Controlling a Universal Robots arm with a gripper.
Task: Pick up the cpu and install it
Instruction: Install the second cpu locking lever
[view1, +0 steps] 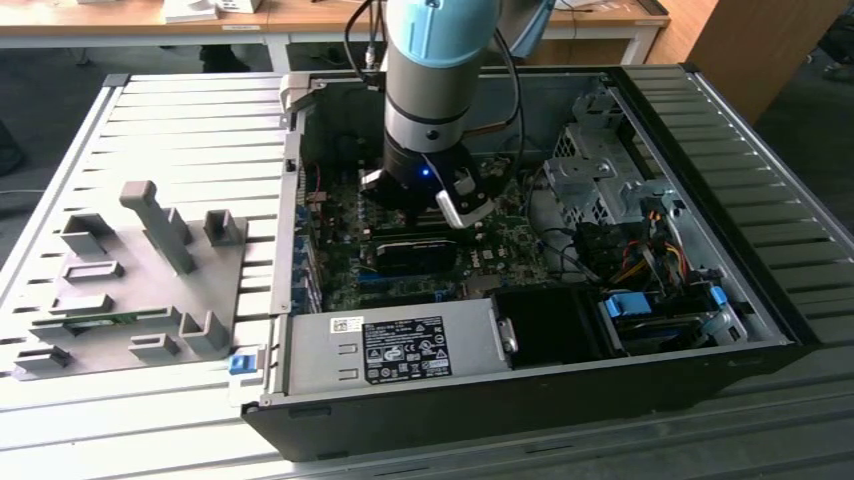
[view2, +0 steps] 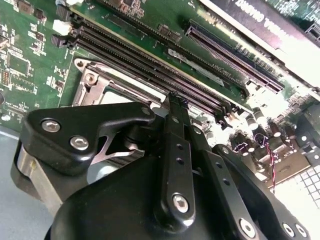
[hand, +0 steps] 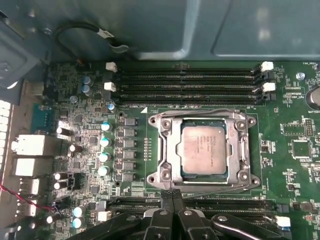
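Note:
The cpu (hand: 204, 149), a small silvery-grey square chip, lies flat inside the dark socket with the metal frame (hand: 164, 150) on the green motherboard. In the first wrist view my gripper (hand: 172, 193) hangs beside the socket's edge, apart from the cpu, its black fingers pressed together with nothing between them. The second wrist view has the same shut gripper (view2: 176, 100) over the socket frame (view2: 95, 82) and the long slots. In the exterior view the arm (view1: 430, 100) reaches down into the open computer case.
Empty memory slots (hand: 187, 82) run along two opposite sides of the socket. The case (view1: 747, 300) also holds a power supply (view1: 387, 345), a drive cage (view1: 601, 170), loose cables (view1: 641, 250) and a black card (view1: 414, 252). A grey tray (view1: 134, 290) lies at the exterior view's left.

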